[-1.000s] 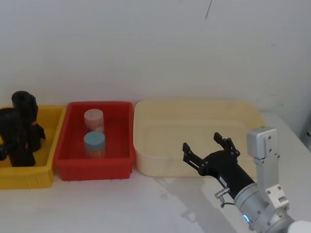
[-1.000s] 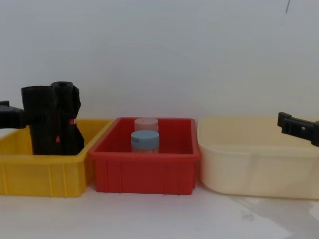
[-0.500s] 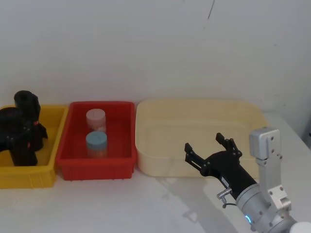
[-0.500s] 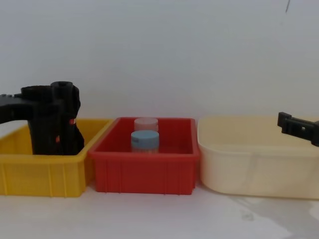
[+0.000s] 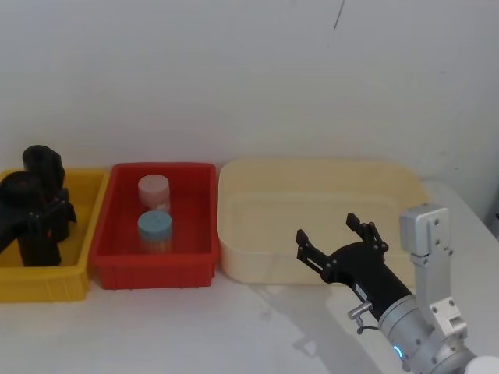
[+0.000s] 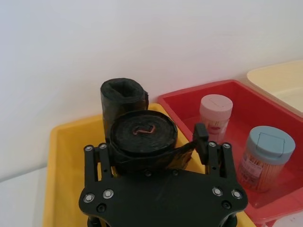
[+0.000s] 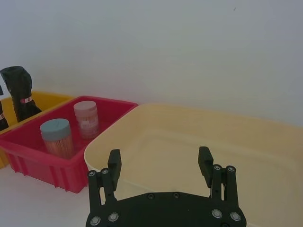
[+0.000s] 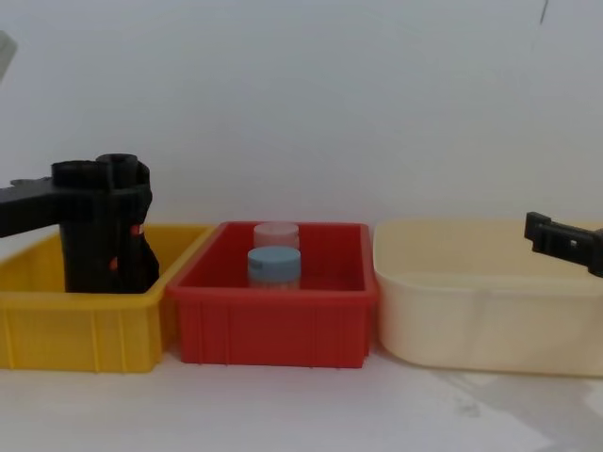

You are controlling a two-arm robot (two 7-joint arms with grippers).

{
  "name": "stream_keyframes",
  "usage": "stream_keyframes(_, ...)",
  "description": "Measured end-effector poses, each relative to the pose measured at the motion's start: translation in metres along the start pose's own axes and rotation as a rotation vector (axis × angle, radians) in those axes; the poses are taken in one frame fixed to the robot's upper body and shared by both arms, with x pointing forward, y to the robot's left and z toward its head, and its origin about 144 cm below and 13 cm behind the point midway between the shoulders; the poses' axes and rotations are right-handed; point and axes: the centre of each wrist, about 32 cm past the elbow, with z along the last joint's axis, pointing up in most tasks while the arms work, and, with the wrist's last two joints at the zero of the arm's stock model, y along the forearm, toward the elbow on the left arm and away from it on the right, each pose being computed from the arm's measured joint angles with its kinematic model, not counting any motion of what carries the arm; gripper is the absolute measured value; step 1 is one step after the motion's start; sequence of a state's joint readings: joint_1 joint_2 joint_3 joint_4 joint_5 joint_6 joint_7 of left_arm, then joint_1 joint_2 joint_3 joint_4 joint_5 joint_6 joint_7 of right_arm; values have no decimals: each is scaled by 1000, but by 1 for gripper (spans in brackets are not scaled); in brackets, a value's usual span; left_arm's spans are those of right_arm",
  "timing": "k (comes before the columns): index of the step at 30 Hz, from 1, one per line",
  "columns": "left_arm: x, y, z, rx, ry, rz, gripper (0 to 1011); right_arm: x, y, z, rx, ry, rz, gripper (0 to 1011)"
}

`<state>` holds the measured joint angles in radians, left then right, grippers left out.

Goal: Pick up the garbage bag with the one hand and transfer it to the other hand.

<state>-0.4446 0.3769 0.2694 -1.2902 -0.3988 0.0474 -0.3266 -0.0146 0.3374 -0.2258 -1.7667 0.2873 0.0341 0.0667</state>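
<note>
The tall black rolled-plastic garbage bag (image 6: 142,127) is stood upright in the yellow plastic bin (image 5: 47,284) at the table's (image 5: 195,327) left edge. It is bracketed, not yet pinched, by the spread black left gripper (image 6: 147,142). Lifting and handover are judged outstanding. The black right gripper (image 5: 326,227) is held spread at the cream plastic tub's (image 5: 234,257) near rim.

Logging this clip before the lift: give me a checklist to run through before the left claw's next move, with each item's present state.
1. Left claw straddles the nearer garbage bag: ok.
2. Left claw shut on the garbage bag: not ok, jaws open.
3. Garbage bag upright in the yellow bin: ok.
4. Second roll behind it clear of the left claw: cannot tell.
5. Right claw open, ready by the cream tub: ok.
</note>
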Motion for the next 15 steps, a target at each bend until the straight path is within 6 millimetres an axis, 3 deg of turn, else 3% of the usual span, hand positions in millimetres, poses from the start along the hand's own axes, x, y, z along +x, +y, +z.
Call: stream_keyframes(15,1,-6,0,-5,9,-30,588,0,0,0,0,0,0,1001)
